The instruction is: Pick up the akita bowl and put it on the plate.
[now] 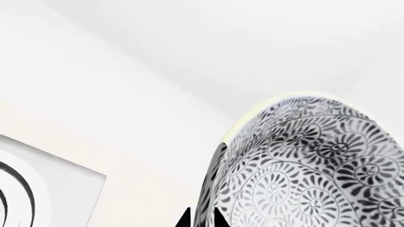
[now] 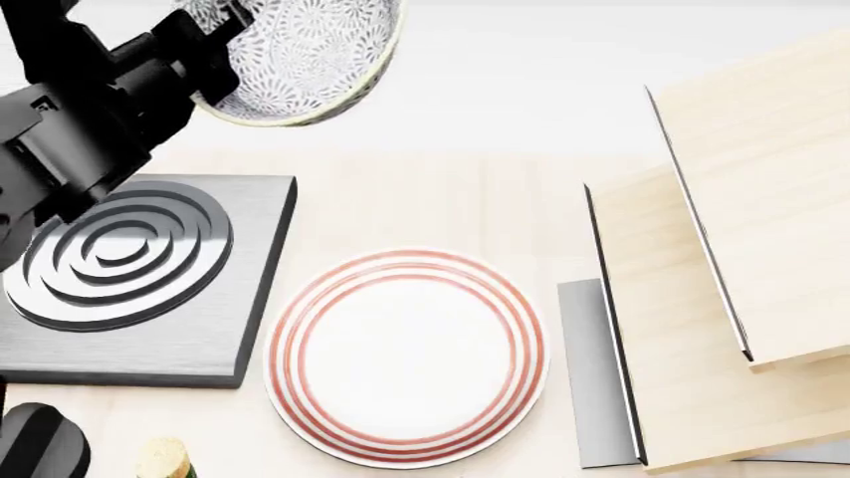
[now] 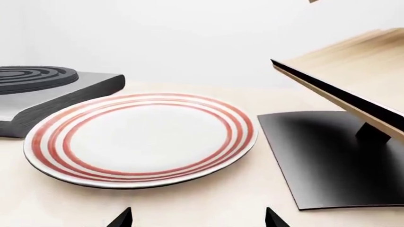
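Note:
The akita bowl point(image 2: 299, 55), white with a dense grey-black floral pattern, hangs in the air at the head view's top left, tilted. My left gripper point(image 1: 202, 220) is shut on its rim, one fingertip on each side of the wall point(image 1: 303, 165). The plate point(image 2: 406, 357), white with three thin red rings, lies flat on the wooden table below and to the right of the bowl. In the right wrist view the plate point(image 3: 142, 137) lies just ahead of my right gripper point(image 3: 198, 218), which is open with nothing between its fingertips.
A dark grey square stove burner point(image 2: 126, 274) with concentric rings sits left of the plate. A pale wooden rack point(image 2: 724, 259) on a grey metal base point(image 2: 591, 378) stands to the right. A cork-topped bottle point(image 2: 166, 458) shows at the bottom left edge.

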You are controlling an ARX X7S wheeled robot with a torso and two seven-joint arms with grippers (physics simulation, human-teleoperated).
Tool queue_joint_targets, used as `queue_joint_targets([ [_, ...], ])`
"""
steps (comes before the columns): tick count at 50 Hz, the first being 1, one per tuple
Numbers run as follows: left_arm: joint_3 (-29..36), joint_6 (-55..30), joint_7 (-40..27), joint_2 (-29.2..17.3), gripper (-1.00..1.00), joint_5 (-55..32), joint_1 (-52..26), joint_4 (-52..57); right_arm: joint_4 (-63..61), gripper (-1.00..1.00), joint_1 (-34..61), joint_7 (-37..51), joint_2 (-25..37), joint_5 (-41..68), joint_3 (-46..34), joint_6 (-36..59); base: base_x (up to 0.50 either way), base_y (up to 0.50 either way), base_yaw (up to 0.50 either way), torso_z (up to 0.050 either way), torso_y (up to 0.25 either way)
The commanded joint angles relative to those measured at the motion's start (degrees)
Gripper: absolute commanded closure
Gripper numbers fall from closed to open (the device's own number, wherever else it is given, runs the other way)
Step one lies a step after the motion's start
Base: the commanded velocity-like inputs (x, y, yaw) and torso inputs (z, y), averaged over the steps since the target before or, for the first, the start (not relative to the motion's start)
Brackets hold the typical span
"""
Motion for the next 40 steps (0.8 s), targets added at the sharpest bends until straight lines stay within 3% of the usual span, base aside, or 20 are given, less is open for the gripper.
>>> queue_joint_targets([
  [1,2.3,-0.2,1.9,1.1,1.00,0.9,-0.5,-4.4,1.6,-1.00,0.3,-0.2,-0.4,-0.1,-0.4,-0.7,0.00,0.00,0.00,0.000,0.000],
  [20,8.0,4.9,8.6,4.4,1.00,3.2,-2.1,-17.3,3.0,-1.00,0.8,-0.4,-0.7,0.1,-1.0,-1.4,0.00,0.00,0.00,0.000,0.000],
  [40,41.5,13.8,7.9,4.5,1.00,-28.0,-0.6,-21.4,3.0,-1.00,0.7,-0.1,-0.6,0.1,-1.5,-1.2,0.00,0.00,0.00,-0.001,0.000],
])
